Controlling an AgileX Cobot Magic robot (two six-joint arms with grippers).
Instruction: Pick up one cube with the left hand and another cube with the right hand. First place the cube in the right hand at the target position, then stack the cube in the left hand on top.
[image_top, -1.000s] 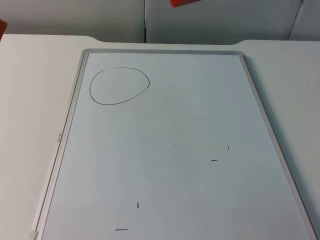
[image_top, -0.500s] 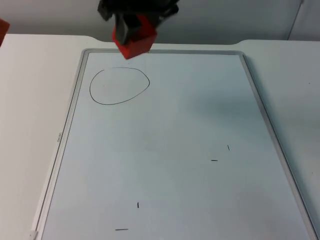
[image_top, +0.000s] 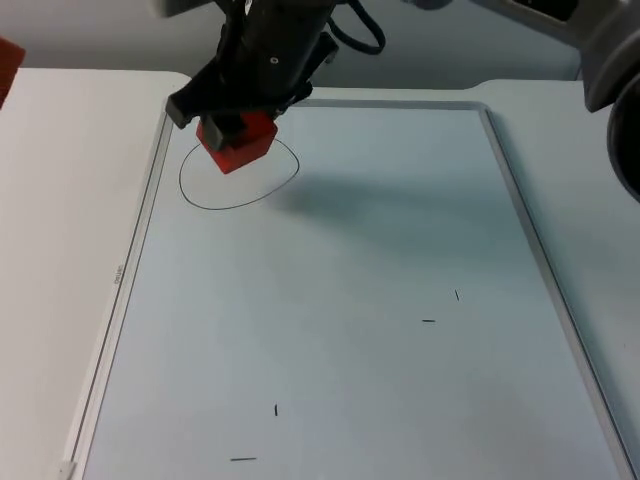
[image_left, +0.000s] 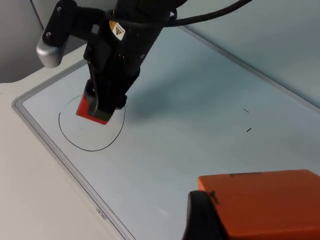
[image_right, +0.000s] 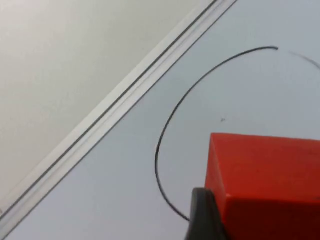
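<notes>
My right gripper (image_top: 236, 128) reaches across to the far left of the whiteboard and is shut on a red cube (image_top: 238, 146). It holds the cube low over the hand-drawn black circle (image_top: 250, 188), inside its far edge; I cannot tell whether the cube touches the board. The left wrist view shows the same red cube (image_left: 93, 111) over the circle (image_left: 90, 135). Close up, the red cube (image_right: 265, 180) sits against a black fingertip (image_right: 202, 215). My left gripper (image_left: 260, 215) is shut on an orange-red cube (image_left: 270, 200), held off the table's left side (image_top: 5, 62).
A large whiteboard with a grey frame (image_top: 150, 230) covers most of the white table. A few short black marks (image_top: 428, 321) lie on its near half. The right arm (image_top: 560, 20) spans the far edge.
The right arm has come in from the far edge with the red cube and lowered it leftward onto the circle. The left cube at the left edge has moved slightly further into view.
</notes>
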